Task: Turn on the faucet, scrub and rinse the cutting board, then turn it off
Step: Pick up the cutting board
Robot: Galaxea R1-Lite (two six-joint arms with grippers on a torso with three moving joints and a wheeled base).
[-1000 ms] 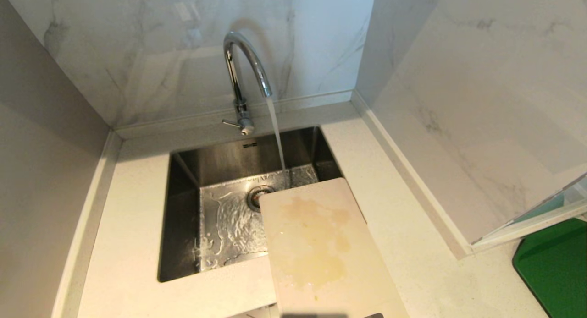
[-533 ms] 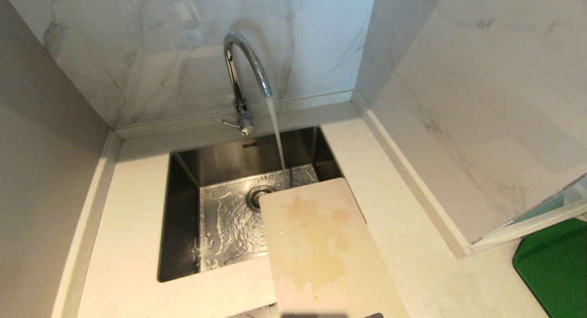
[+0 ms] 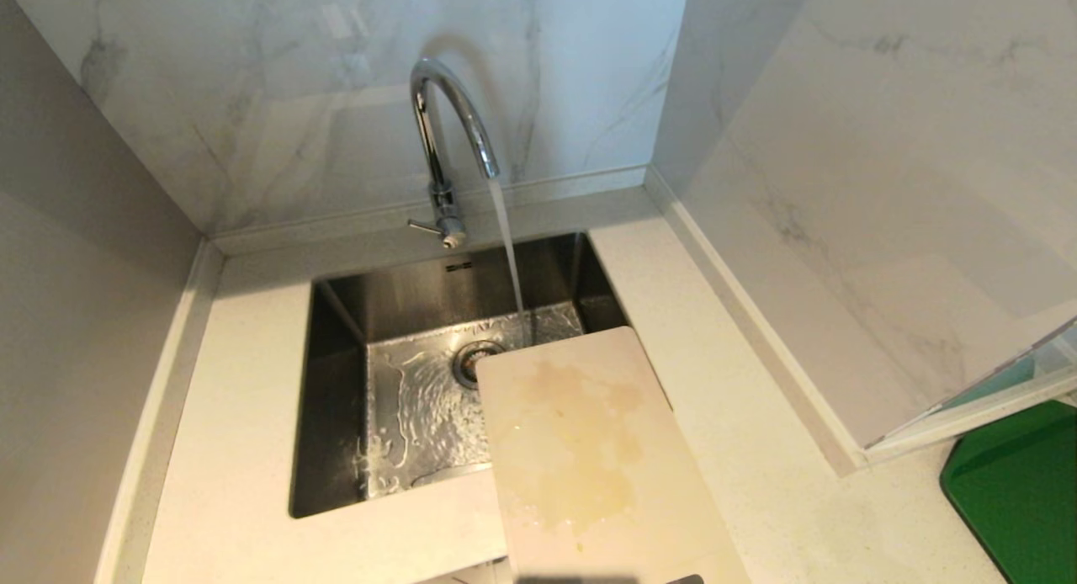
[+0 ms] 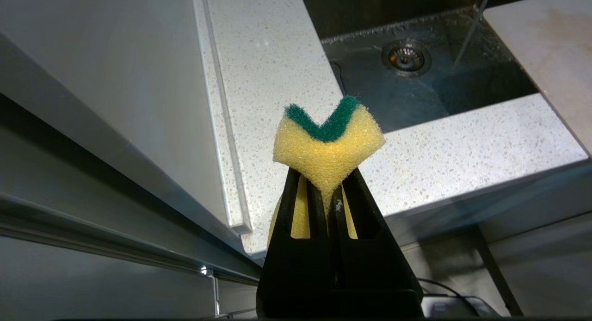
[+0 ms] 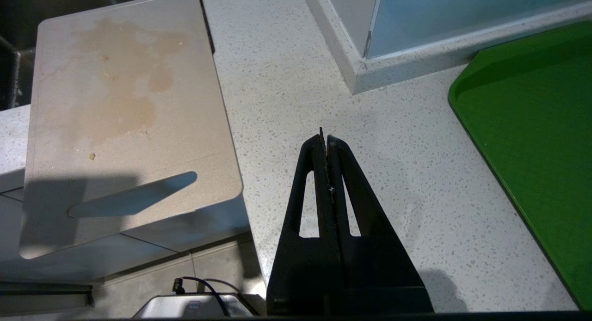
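Your left claw (image 4: pixel 326 191) pinches the sponge (image 4: pixel 328 138) with the cutting board (image 4: pixel 545 48) ahead and off to one side — long axis running away from it — so reach across.

A: Where does the large cream-white rectangular plastic cutting board (image 3: pixel 589 458) lie?
B: Across the steel sink's (image 3: pixel 336 399) near right corner, before the tall chrome gooseneck faucet (image 3: pixel 446 146).
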